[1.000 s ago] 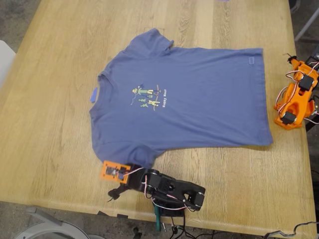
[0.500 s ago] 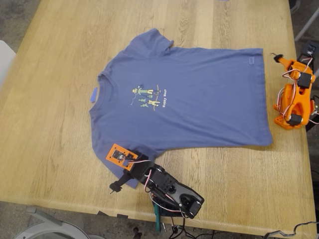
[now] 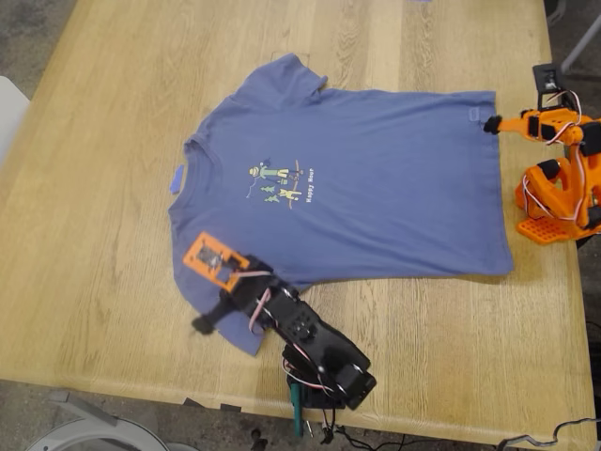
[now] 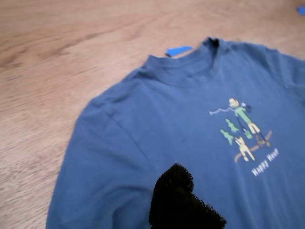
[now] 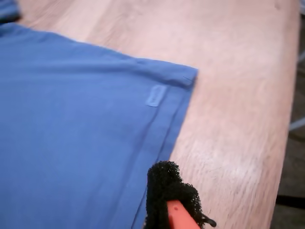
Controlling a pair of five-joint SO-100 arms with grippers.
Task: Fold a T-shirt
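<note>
The T-shirt [image 3: 347, 188] lies flat on the bench [image 3: 94, 141] for folding; my first gripper [image 3: 208, 315] hovers over its lower-left sleeve, my second gripper [image 3: 492, 124] at the hem corner, upper right, fingers' opening unclear.

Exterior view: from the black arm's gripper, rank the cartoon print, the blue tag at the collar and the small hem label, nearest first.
From my first gripper:
1. Cartoon print, on the chest, toward the view's top.
2. Blue tag at the collar; nearly as close, hard to separate from the print.
3. Hem label, far toward the view's right.
</note>
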